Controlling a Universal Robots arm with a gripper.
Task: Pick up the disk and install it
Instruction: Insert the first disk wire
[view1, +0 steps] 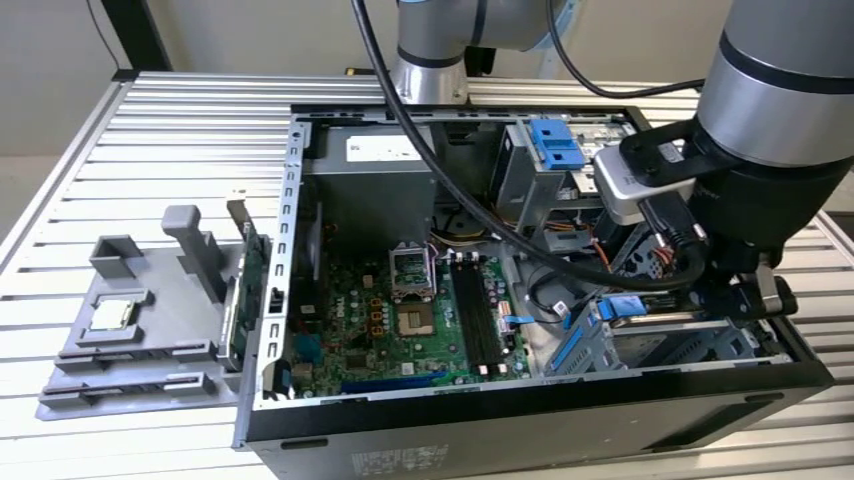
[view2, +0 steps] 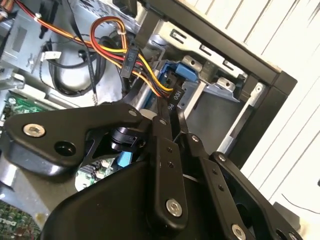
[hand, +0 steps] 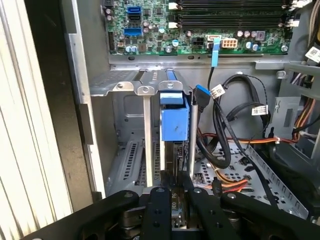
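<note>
The disk (hand: 175, 122) stands on edge inside the metal drive cage (hand: 122, 82), and its blue plastic rail faces the camera in the first wrist view. My gripper (hand: 172, 194) does not hold it; the black fingers (hand: 156, 200) are closed at the black power connector at its end. In the exterior view the disk's blue rail (view1: 625, 307) shows in the cage (view1: 667, 350) at the case's near corner on that view's right, under the arm's wrist. The second wrist view has the gripper (view2: 167, 114) reaching toward the blue rail (view2: 176, 75) beneath a bundle of power wires.
Black and orange cables (hand: 225, 135) hang close beside the cage. The green motherboard (view1: 414, 310) fills the middle of the open case, with a grey power-supply box (view1: 374, 165) behind it. A grey fixture (view1: 134, 330) with a small chip (view1: 114, 314) sits outside, on the exterior view's left.
</note>
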